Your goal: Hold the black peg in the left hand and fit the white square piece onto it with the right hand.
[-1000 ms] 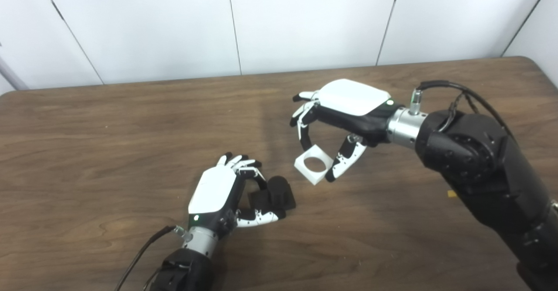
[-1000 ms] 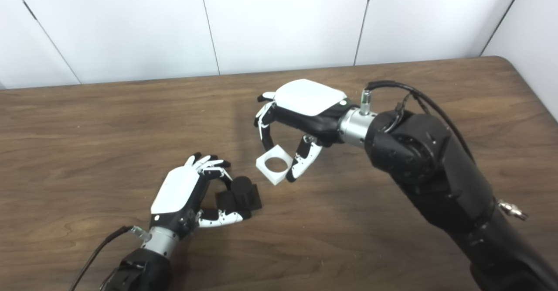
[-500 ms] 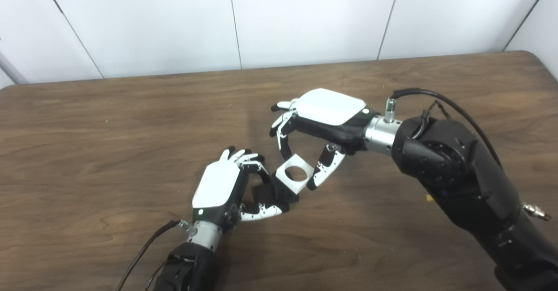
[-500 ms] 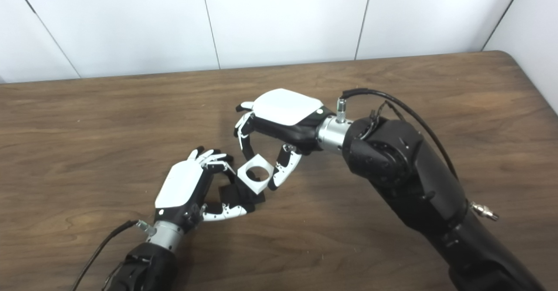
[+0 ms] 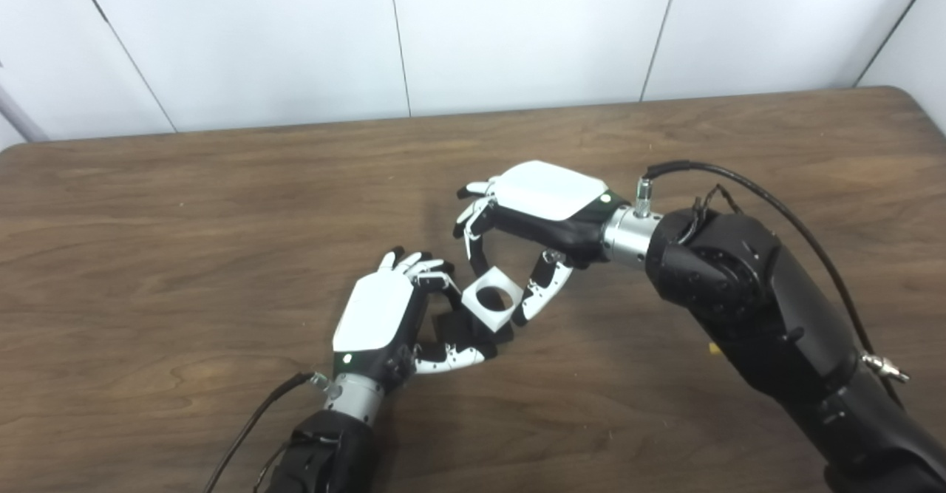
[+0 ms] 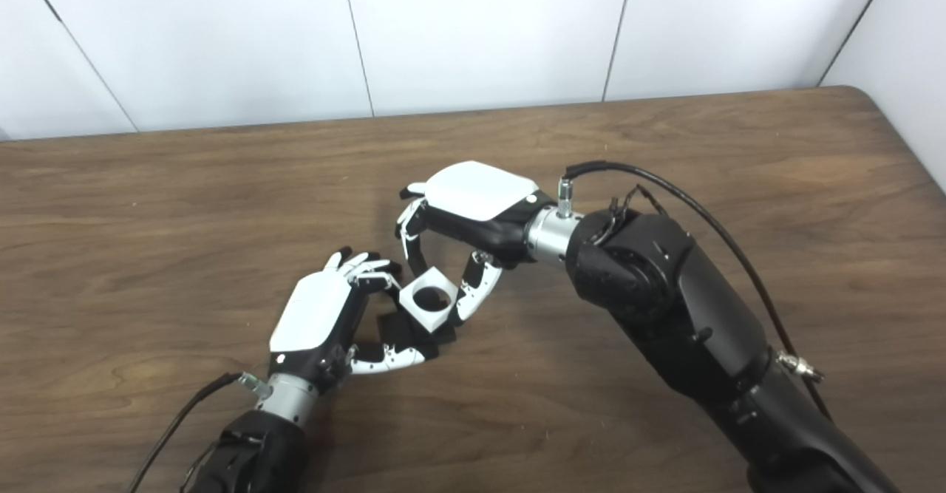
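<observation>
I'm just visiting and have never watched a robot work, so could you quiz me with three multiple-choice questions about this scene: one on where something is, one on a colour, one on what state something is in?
1. Where is the white square plastic piece with the round hole?
A. Flat on the far table edge
B. Directly over the black peg block, between the two hands
C. Under the right forearm

2. What colour is the tabletop?
A. Dark brown wood grain
B. Bright green
C. Plain white

3. What is the right hand doing?
A. Open, holding nothing
B. Closed into an empty fist
C. Shut on the white square piece

Answers:
1 B, the piece overlaps the black block held by the left hand.
2 A, brown grain runs across the whole surface.
3 C, fingers and thumb pinch opposite sides of the piece.
</observation>
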Available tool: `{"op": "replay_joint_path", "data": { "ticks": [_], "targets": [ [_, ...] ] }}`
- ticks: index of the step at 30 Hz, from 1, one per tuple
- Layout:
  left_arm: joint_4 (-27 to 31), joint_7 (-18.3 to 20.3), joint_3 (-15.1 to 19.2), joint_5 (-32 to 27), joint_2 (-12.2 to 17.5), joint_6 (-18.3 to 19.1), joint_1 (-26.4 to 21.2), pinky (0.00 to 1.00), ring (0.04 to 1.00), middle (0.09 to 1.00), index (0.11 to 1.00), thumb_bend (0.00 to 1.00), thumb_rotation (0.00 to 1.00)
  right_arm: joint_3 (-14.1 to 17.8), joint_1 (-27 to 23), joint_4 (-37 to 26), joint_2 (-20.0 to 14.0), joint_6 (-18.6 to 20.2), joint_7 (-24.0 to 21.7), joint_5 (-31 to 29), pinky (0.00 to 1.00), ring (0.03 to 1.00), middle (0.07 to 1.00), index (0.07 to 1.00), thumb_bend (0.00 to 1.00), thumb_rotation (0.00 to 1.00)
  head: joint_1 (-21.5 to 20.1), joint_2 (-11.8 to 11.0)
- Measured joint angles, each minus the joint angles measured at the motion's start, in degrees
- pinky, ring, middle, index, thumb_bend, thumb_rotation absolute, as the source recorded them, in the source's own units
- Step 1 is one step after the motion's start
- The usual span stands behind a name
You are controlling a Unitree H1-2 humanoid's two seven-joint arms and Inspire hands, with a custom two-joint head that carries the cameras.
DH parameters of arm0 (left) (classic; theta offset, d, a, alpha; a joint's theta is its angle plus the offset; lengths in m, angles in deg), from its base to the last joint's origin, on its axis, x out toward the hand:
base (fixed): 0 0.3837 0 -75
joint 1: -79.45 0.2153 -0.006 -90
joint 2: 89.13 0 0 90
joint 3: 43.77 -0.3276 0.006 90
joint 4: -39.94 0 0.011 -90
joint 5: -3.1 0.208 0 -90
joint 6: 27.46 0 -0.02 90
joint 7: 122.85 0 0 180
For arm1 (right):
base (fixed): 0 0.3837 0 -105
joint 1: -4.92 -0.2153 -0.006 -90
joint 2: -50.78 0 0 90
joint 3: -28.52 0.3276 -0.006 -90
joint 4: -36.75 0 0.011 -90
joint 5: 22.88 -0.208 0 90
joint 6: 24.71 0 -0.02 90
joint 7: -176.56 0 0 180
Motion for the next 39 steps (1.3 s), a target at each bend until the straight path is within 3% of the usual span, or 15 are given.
{"op": "replay_joint_path", "data": {
  "ticks": [39],
  "targets": [
    [-0.09, -0.09, -0.47, 0.1, 0.02, 0.19, -0.1, 1.0, 0.901, 0.803, 0.487, 0.52, 0.05, -0.04, 0.32, 2.06, 0.84, 0.3, 1.57, 0.03, 0.92, 0.957, 0.799, 0.483, 0.52, 0.13, -0.53, 0.62]
  ]
}}
